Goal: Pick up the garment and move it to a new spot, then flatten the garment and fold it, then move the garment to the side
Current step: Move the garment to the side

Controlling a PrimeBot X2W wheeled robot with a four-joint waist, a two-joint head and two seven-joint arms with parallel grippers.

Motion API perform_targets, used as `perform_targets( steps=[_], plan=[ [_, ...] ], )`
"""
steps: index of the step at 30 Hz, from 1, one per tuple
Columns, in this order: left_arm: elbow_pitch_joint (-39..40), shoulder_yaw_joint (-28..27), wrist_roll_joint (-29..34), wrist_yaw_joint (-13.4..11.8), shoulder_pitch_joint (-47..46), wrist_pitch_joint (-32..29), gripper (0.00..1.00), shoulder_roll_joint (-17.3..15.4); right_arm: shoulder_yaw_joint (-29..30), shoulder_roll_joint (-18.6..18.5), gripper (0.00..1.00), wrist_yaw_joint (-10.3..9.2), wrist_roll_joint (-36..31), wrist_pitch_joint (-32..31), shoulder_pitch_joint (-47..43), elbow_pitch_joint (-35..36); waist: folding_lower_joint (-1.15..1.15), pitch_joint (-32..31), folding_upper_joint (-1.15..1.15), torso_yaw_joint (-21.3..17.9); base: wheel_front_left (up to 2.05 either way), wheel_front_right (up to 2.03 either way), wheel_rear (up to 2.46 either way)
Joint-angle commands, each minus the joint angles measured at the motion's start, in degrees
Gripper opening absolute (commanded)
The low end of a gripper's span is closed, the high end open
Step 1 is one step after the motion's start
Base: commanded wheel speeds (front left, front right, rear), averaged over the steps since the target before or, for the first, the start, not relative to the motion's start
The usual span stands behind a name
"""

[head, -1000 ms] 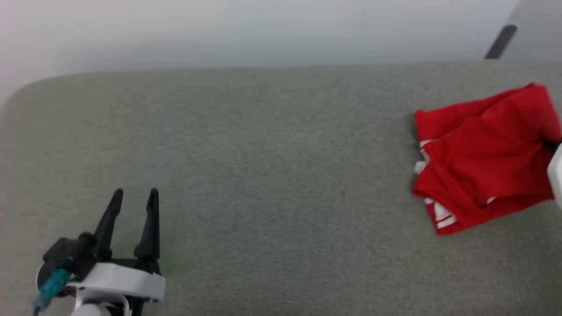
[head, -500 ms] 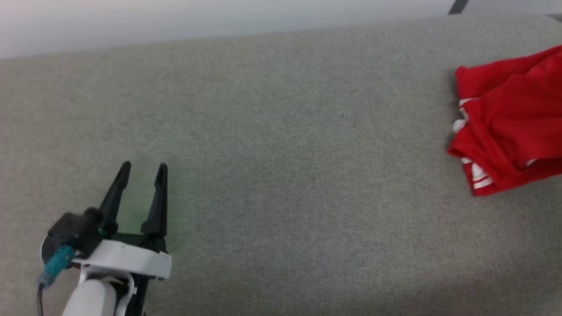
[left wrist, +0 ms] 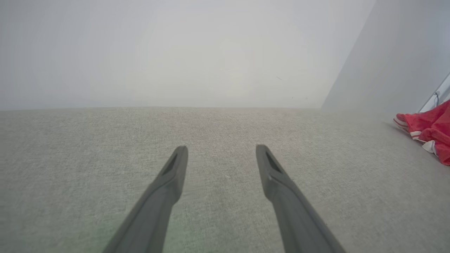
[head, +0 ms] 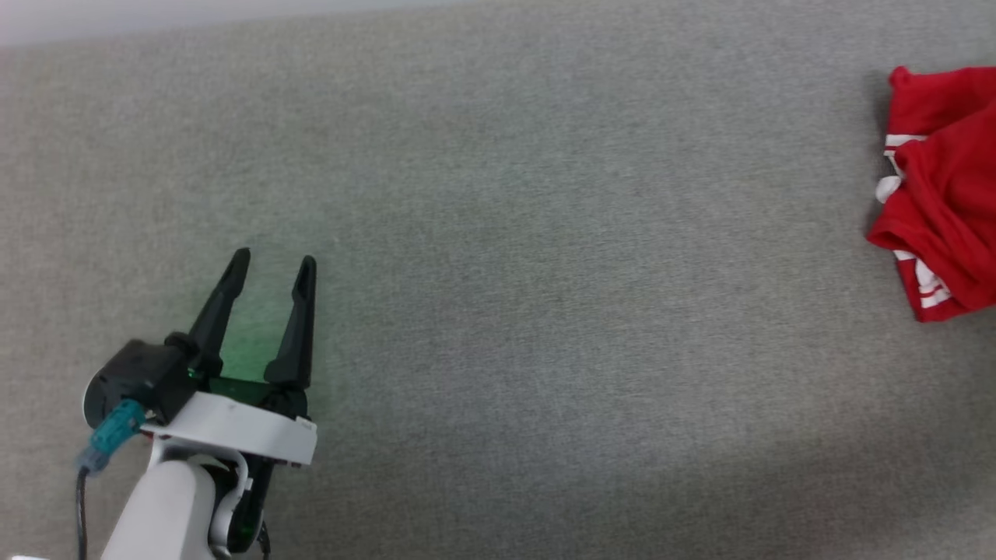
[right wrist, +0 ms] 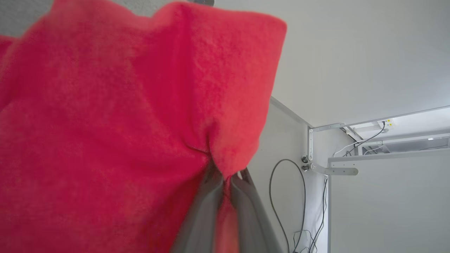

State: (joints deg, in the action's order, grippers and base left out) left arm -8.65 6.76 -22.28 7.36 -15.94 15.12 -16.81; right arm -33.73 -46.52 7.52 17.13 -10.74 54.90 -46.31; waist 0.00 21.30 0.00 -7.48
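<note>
Presently the garment [head: 941, 194] is seen bunched at the right edge of the grey padded surface [head: 545, 272], a red fold pinched tight by the right gripper [right wrist: 225, 179]. That pinch should be held firm and the cloth moved slowly, lest layers be dragged loose. The left gripper [head: 274, 258] is spread empty over the surface's front left part.

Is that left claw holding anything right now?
No, the left gripper stands open above the grey fabric surface, with nothing between its two fingers.
</note>
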Motion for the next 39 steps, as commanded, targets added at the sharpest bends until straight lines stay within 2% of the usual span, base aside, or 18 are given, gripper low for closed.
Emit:
perform_targets(
  steps=[1,4,5,6,9,10,11,14,15,22,31,39],
  plan=[
    [-0.2,0.1,-0.6,0.1,-0.6,0.0,1.00,-0.2,0.3,0.6,0.00,-0.07,-0.6,0.7,1.1,-1.0,0.00,0.6,0.00,0.8,0.00,0.00,0.00],
    [-0.5,0.5,-0.6,0.1,-1.1,0.0,1.00,-0.4,1.5,2.0,0.00,-0.06,-1.7,1.9,1.3,-4.8,0.00,0.8,0.00,1.5,0.00,0.00,0.00],
    [-0.6,0.5,-0.7,0.1,-1.2,0.0,1.00,-0.4,2.0,2.6,0.12,-0.06,-2.0,2.5,1.4,-5.9,0.00,0.7,0.00,1.8,0.00,0.00,0.00],
    [-0.7,0.5,-0.8,0.1,-1.2,0.0,1.00,-0.4,2.5,3.0,0.29,-0.07,-2.5,3.1,1.5,-6.9,0.00,0.6,0.00,2.0,0.00,0.00,0.00],
    [-0.9,0.3,-0.9,0.1,-0.9,0.0,1.00,-0.5,3.6,4.1,0.49,-0.06,-4.2,5.0,1.8,-9.5,0.00,0.2,0.00,2.5,0.00,0.00,0.00],
    [-1.0,0.4,-0.9,0.1,-0.7,0.0,1.00,-0.5,3.9,4.5,0.71,-0.06,-4.7,5.6,1.8,-10.3,0.00,-0.1,0.00,2.7,0.00,0.00,0.00],
    [-1.1,0.2,-1.0,0.1,-0.5,0.0,1.00,-0.5,4.2,5.1,0.81,-0.06,-5.3,5.9,1.9,-11.0,0.00,-0.4,0.00,2.8,0.00,0.00,0.00],
    [-1.5,-0.1,-1.4,0.1,0.3,0.0,1.00,-0.6,5.1,6.3,0.97,-0.06,-6.5,7.1,2.3,-12.7,0.00,-1.6,0.00,2.9,0.00,0.00,0.00],
    [-1.7,-0.2,-1.5,0.1,0.6,0.0,1.00,-0.5,5.3,6.7,1.00,-0.06,-6.7,7.4,2.2,-13.3,0.00,-2.2,0.00,2.9,0.00,0.00,0.00],
    [-2.5,-1.4,-2.0,0.1,3.1,0.0,1.00,-0.3,6.8,9.7,1.00,-0.06,-7.5,10.9,0.9,-15.5,0.00,-7.2,0.00,3.2,0.00,0.00,0.00],
    [-3.1,-4.4,-1.6,0.1,9.0,0.0,1.00,-0.7,10.3,14.7,1.00,-0.06,-6.6,18.4,-3.4,-17.3,0.00,-15.8,0.00,3.5,0.00,0.00,0.00],
    [-2.5,-8.2,-1.6,0.1,15.2,0.0,1.00,-1.1,13.3,18.4,1.00,-0.06,-6.1,25.0,-10.4,-14.5,0.00,-22.0,0.00,4.0,0.00,0.00,0.00]
  ],
)
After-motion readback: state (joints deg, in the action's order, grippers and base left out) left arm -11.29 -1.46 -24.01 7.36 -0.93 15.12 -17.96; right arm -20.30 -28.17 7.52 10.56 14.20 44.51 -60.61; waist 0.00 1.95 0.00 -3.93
